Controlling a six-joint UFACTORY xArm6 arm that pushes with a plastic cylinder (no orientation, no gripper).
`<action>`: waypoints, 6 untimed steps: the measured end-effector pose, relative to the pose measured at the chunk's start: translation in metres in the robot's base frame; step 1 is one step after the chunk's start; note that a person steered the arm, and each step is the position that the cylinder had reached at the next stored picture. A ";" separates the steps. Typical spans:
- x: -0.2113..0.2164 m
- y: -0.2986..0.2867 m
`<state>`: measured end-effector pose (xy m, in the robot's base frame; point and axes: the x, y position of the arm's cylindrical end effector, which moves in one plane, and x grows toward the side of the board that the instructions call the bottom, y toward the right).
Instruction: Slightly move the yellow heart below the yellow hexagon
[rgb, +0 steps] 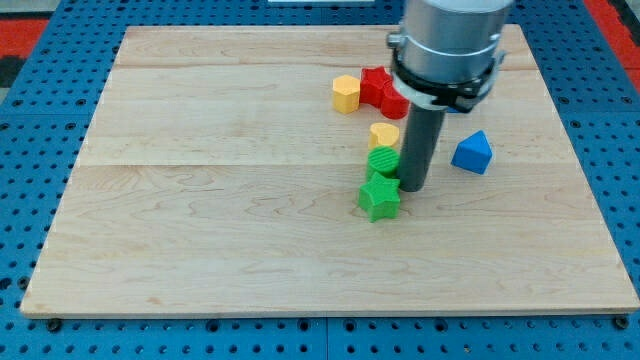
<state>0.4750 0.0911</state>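
The yellow heart (383, 134) lies on the wooden board, below and to the right of the yellow hexagon (346, 94). My tip (414, 188) stands just right of the green blocks and below-right of the heart. The rod's side is close to the heart's right edge. A round green block (382, 161) touches the heart from below. A green star (379, 196) lies below that one, right next to my tip.
A red block (381, 90) sits right of the yellow hexagon, partly hidden by the arm's body. A blue block (473, 152) lies to the right of my rod. The wooden board (200, 200) rests on a blue pegboard.
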 end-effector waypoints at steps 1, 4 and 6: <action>0.007 0.053; -0.053 0.000; -0.073 0.012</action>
